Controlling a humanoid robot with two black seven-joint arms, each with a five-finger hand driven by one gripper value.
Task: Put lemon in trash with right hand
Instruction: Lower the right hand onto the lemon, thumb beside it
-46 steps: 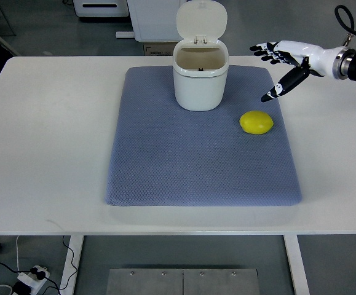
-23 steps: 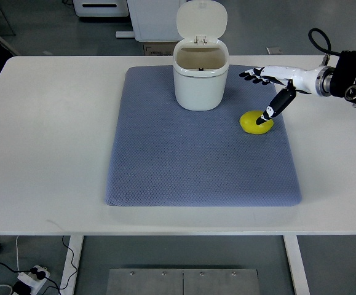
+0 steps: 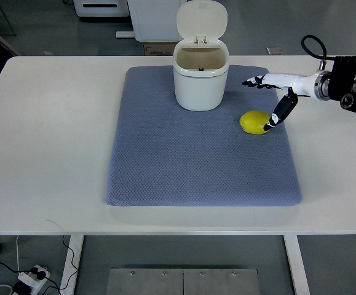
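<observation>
Lemon [image 3: 255, 122] on the mat is partly hidden behind the spread right robot hand [image 3: 275, 98], thumb touching.

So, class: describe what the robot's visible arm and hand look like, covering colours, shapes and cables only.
Only the right arm shows. Its right hand is slim and glossy white, with black fingertips and a mostly black thumb. Behind it sits a silver metal wrist ring, then a bulky black forearm housing with round fittings. A black cable loops above the wrist. No readable markings.
</observation>
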